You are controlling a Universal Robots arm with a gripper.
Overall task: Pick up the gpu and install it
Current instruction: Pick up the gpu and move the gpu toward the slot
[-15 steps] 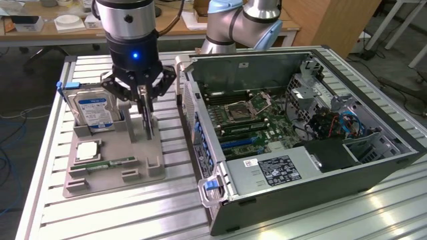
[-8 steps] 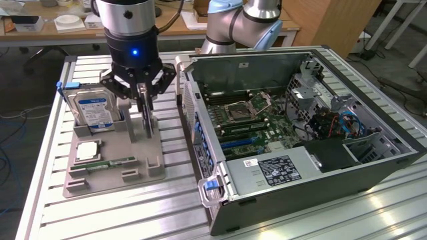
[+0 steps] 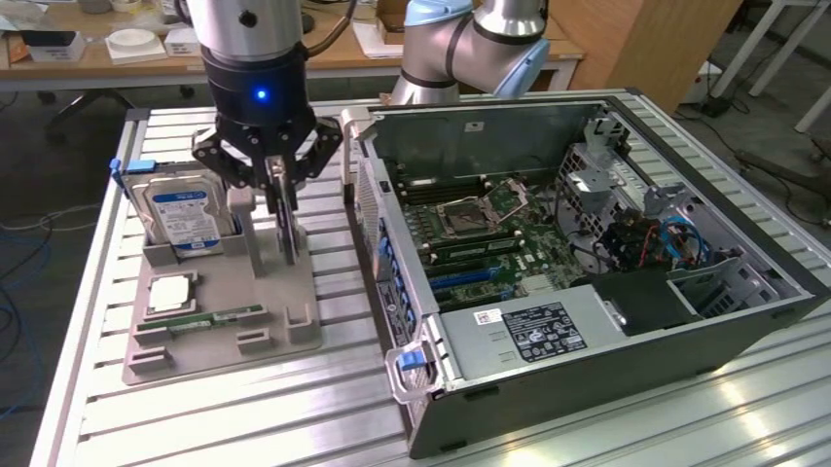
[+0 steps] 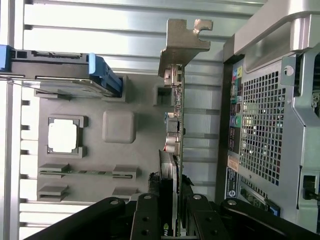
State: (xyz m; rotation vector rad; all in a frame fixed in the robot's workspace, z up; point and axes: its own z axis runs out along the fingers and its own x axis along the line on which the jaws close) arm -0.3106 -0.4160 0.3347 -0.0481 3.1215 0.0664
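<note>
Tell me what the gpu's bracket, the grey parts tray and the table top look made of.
The gpu has a bracket of thin bare sheet metal: dull greyish sheen, bent tab. The grey parts tray is probably moulded or printed plastic: matte, one even colour. The table top is likely aluminium profile: grooved slats with bright glare.

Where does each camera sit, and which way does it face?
Exterior view: off the arm, raised, looking down at the table; shows the arm and tool shut on the gpu, beside the open computer case.
Wrist view: on the wrist, looking down past the tool's fingers along the gpu to the grey tray.
Both show: gpu, grey tray, computer case.
</note>
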